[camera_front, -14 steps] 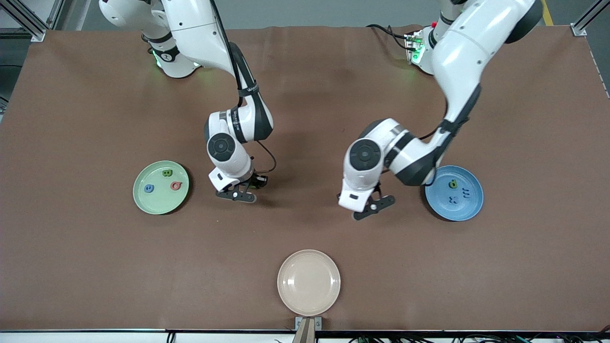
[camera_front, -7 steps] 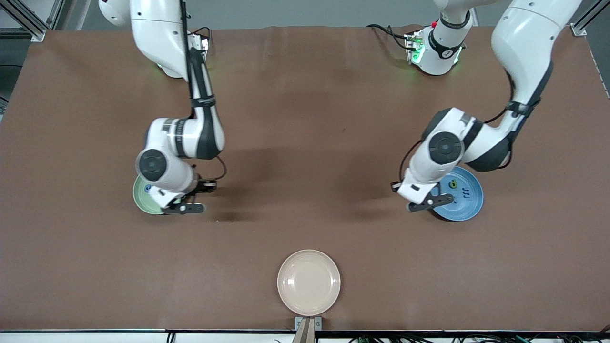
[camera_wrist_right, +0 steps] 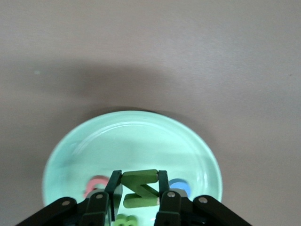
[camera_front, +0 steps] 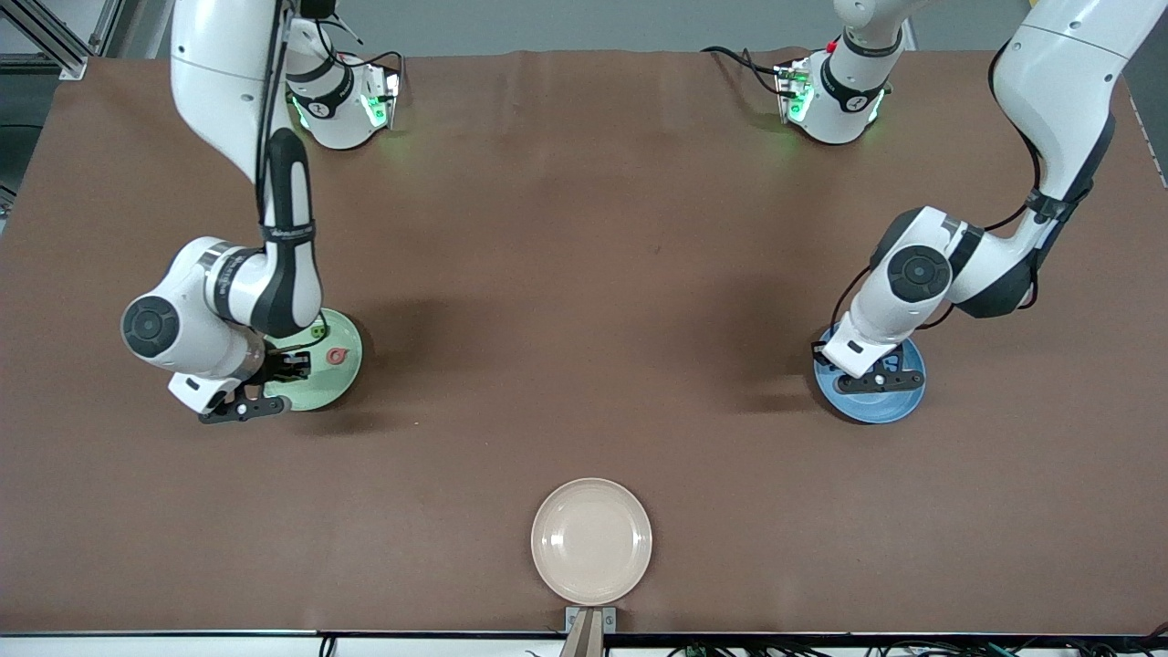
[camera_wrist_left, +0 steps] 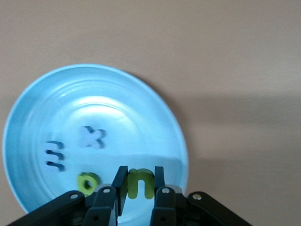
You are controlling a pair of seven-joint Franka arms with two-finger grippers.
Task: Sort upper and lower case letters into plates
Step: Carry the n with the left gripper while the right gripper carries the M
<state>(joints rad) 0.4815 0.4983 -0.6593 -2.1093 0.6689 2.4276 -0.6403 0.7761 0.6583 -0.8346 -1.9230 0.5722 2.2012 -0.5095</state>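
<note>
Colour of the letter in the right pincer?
Dark green: the N clamped in the right pincer over the pale green plate. Right wrist view shows it best.

In the front view the left arm (camera_front: 922,292) covers the blue plate's (camera_front: 903,401) letters. The right arm (camera_front: 219,301) hides much of the green plate (camera_front: 342,379). In the right wrist view the fingers (camera_wrist_right: 114,188) partly cover a pink letter (camera_wrist_right: 96,183), a blue letter (camera_wrist_right: 180,186) and a green letter (camera_wrist_right: 124,220).

Both arms are glossy white with rounded shells, black bands and dark grey round caps at the joints, thin black cables looping along the forearms, green lights glowing at the bases, and matte black end effector (camera_front: 239,408) linkages with small silver screws on the fingers (camera_wrist_left: 160,186).
</note>
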